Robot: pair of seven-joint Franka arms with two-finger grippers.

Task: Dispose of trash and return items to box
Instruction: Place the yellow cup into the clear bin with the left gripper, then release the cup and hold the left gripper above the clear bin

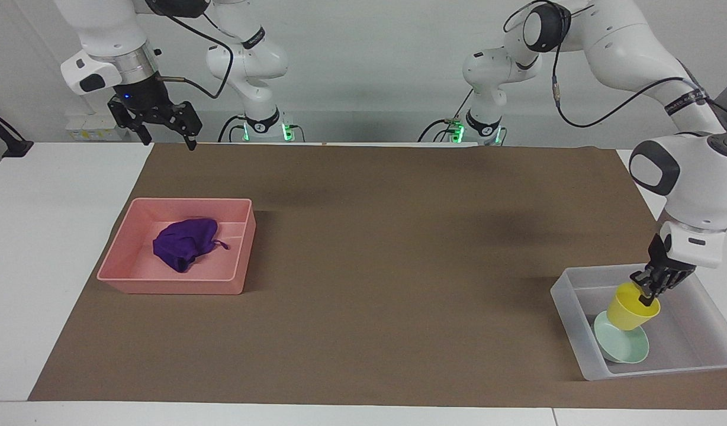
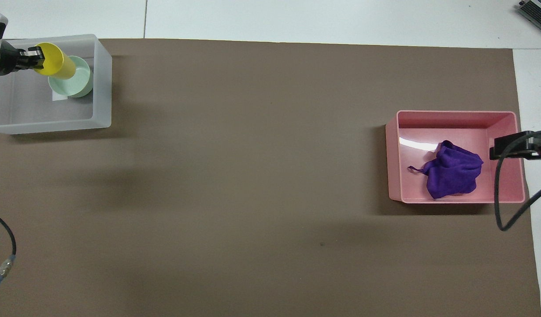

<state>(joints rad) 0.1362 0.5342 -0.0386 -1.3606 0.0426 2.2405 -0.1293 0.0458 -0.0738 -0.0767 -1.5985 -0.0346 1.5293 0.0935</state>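
Observation:
My left gripper (image 1: 647, 294) is shut on the rim of the yellow cup (image 1: 629, 309) and holds it tilted inside the translucent box (image 1: 576, 343) at the left arm's end of the table. The cup's base is at the mint-green bowl (image 1: 627, 350) on the box floor; I cannot tell if they touch. In the overhead view the left gripper (image 2: 36, 58), cup (image 2: 57, 66), bowl (image 2: 76, 83) and box (image 2: 102, 88) show the same. The purple cloth (image 1: 183, 242) lies in the pink tray (image 1: 174, 287). My right gripper (image 1: 168, 144) is open and empty, raised high over the tray.
A brown mat (image 1: 369, 266) covers most of the white table. The cloth (image 2: 453, 169) sits in the pink tray (image 2: 455, 119) at the right arm's end, with the right gripper (image 2: 504, 147) and its cable over the tray's edge.

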